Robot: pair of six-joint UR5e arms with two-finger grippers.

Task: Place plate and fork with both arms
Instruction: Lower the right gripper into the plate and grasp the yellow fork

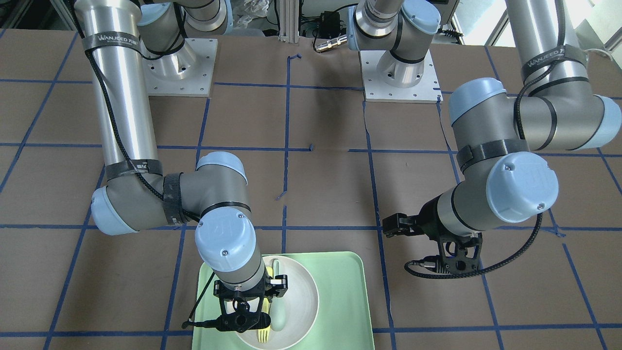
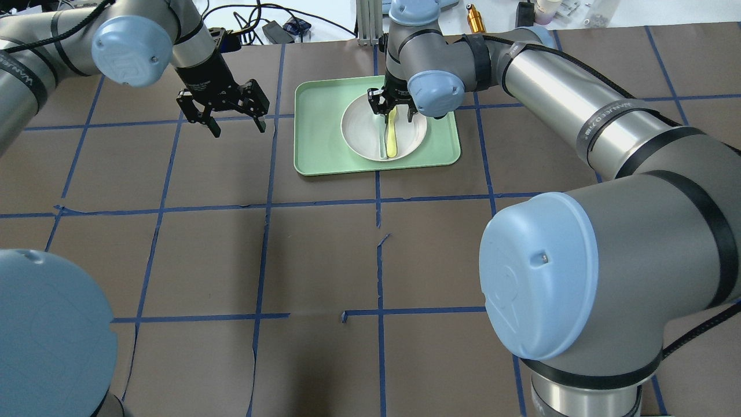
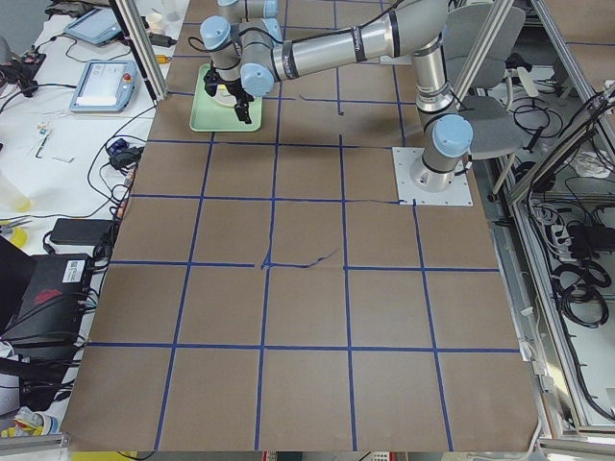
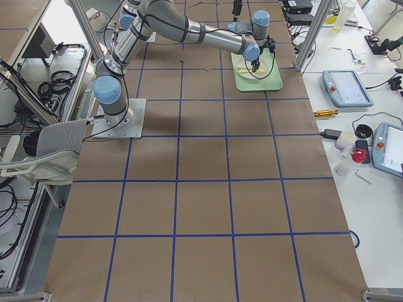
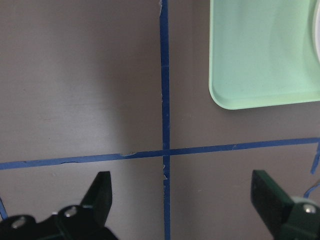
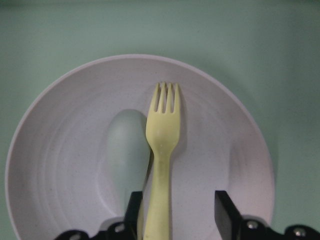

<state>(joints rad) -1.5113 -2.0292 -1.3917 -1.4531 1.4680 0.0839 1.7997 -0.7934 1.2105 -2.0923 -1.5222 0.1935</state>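
Right gripper [image 6: 178, 196] is low over the plate [image 6: 65, 165], jaws parted wider than the fork handle and clamping nothing. The fork [image 6: 162, 130] is slim, smooth yellow-green plastic with short tines. It lies flat in the plate, tines toward the frame top. Its handle runs down between the fingers, just beside the frame-left one. The plate is round, shallow, off-white, speckled, with faint concentric rings. A pale grey-green spoon [image 6: 125, 145] lies beside the fork, bowl in the plate centre. The plate sits in a mint-green rectangular tray [image 2: 318, 133] with rounded corners, upper centre of the overhead view. Left gripper [image 5: 180, 175] is spread wide and empty, over the matte brown table cover [image 2: 318, 260] with its blue tape grid, left of the tray.
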